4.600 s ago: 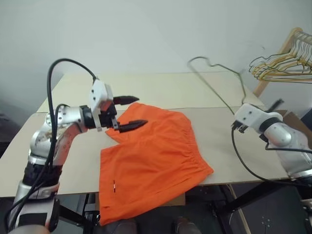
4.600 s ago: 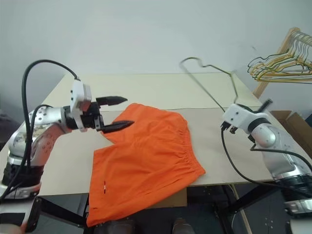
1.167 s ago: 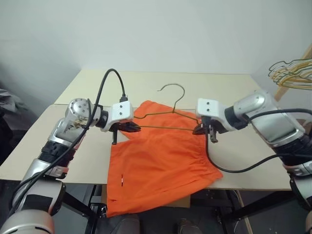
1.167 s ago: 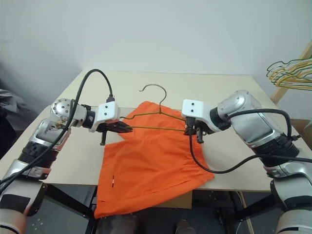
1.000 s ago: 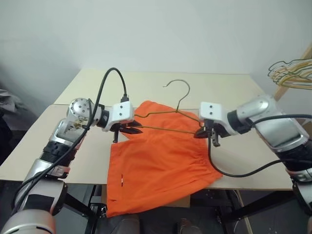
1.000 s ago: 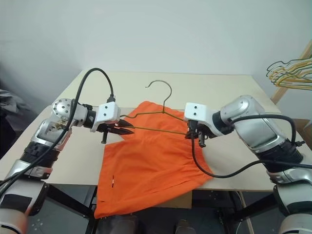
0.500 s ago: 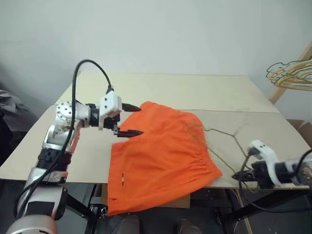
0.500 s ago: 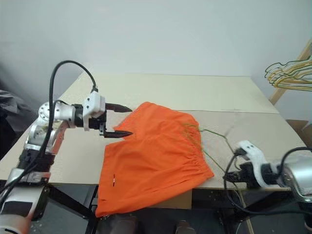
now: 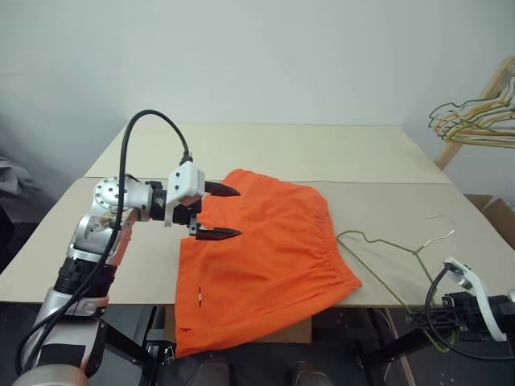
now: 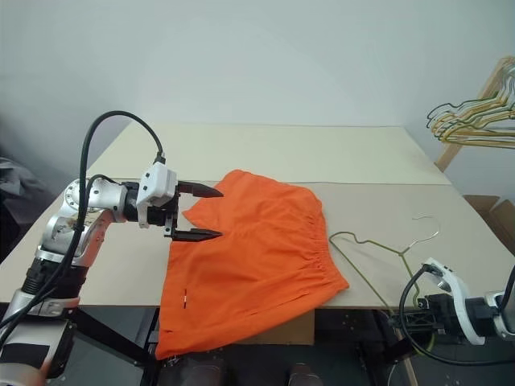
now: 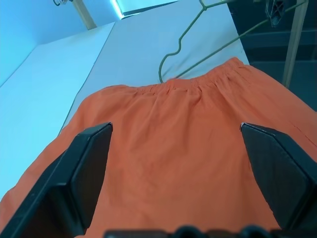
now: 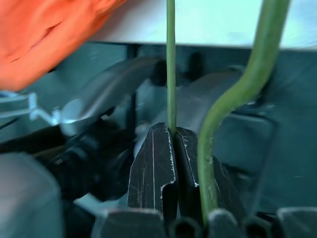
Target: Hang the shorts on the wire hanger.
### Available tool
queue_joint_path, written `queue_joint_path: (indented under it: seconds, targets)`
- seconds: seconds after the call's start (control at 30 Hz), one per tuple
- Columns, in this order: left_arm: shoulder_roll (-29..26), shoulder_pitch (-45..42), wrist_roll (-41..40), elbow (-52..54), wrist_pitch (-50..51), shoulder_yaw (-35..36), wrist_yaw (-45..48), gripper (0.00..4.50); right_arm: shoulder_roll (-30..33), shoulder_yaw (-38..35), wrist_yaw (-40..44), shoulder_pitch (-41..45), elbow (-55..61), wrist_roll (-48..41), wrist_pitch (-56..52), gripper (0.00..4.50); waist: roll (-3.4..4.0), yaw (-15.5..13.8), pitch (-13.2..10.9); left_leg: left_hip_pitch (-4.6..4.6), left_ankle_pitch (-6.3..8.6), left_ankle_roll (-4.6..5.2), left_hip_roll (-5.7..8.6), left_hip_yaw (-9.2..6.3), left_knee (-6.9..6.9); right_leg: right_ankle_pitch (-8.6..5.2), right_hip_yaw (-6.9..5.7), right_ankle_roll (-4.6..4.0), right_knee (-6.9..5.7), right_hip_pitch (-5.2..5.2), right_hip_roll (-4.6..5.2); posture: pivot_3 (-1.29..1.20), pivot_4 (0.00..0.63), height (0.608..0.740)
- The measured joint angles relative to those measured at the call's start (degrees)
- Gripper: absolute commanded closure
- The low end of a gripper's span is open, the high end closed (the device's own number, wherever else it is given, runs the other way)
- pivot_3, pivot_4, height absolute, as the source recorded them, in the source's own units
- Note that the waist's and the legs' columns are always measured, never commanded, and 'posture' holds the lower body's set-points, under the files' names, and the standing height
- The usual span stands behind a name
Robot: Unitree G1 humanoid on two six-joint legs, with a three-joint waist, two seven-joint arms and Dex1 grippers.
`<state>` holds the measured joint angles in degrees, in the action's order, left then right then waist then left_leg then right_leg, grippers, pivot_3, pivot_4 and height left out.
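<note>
A pale, matte table (image 9: 265, 153) against a plain white wall. On it the shorts (image 9: 261, 249) lie flat, soft bright-orange fabric, gathered waistband puckered along the edge nearest the wire hanger (image 9: 386, 245). That thin green triangle rests just beside the shorts, curved hook pointing away from them. The right gripper (image 12: 173, 136), below the table's edge, pinches the hanger's wire between closed black fingers. The left gripper (image 9: 219, 212) hovers, fingers spread wide, over the shorts' far leg.
</note>
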<state>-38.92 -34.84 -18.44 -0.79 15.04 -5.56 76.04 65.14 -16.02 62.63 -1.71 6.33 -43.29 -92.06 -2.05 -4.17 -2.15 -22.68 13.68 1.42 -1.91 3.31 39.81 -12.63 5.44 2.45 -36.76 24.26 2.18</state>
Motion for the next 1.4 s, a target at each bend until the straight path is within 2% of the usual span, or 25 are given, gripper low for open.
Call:
queue_joint_path:
  seconds: [0.4,0.5,0.63,0.87,1.07,1.27,1.4]
  targets:
    - [-2.0,1.7,-1.5,2.1,0.2,0.0,0.2,0.02,4.3,0.2,6.8,-7.5,4.6,-6.8,4.1,4.50,-0.04,0.0,0.0,-0.05,0.01,0.00,0.00,-0.07,-0.02,-0.03,-0.03,0.05,0.04,0.02,0.00,0.21,0.000,0.740]
    - [-2.2,1.8,-1.8,2.2,0.2,0.0,0.2,0.02,3.6,1.4,5.8,-4.8,3.3,-6.8,4.9,4.50,-0.05,0.2,0.0,-0.01,0.01,0.00,-0.01,-0.05,-0.02,-0.02,-0.02,0.05,0.04,0.02,0.00,0.21,0.000,0.740]
    - [-2.3,1.9,-1.9,2.2,0.2,0.0,0.2,0.02,-2.2,3.3,1.1,2.2,-1.2,-5.9,4.6,4.50,-0.08,0.0,-0.1,0.02,0.01,0.00,0.01,-0.06,-0.03,-0.02,-0.02,0.05,0.02,0.02,0.00,0.22,0.000,0.740]
    - [-2.4,1.9,-1.9,2.2,0.1,0.0,0.3,0.02,-1.2,8.5,3.0,0.9,0.7,-6.8,5.9,4.50,-0.04,-1.6,-0.1,-0.25,0.08,0.07,0.02,-0.12,-0.08,-0.05,-0.05,0.13,0.22,0.12,-0.02,0.23,0.000,0.740]
    - [-2.5,1.9,-1.6,2.0,-0.4,-0.1,0.3,0.02,-6.1,11.0,0.4,8.6,-6.8,-5.2,6.7,4.50,-0.04,-1.5,-0.1,-0.27,0.08,0.07,0.01,-0.09,-0.06,0.09,-0.04,0.21,0.54,0.03,-0.01,0.24,0.000,0.740]
    - [-2.5,1.9,-1.1,1.2,-1.3,-0.1,0.5,0.02,-6.5,15.8,1.1,9.2,-5.8,-5.1,8.1,4.50,-0.03,-2.7,0.0,-0.47,0.10,0.10,0.01,-0.13,-0.07,0.09,-0.07,0.22,0.63,0.12,-0.02,0.24,0.000,0.740]
    - [-2.3,1.7,-0.9,0.9,-1.8,-0.4,0.9,0.02,-12.8,16.5,-2.2,15.4,-13.0,-2.8,8.8,4.50,-0.05,-2.7,0.0,-0.45,0.10,0.10,0.01,-0.08,-0.04,0.17,-0.04,0.25,0.67,0.11,-0.02,0.24,0.000,0.740]
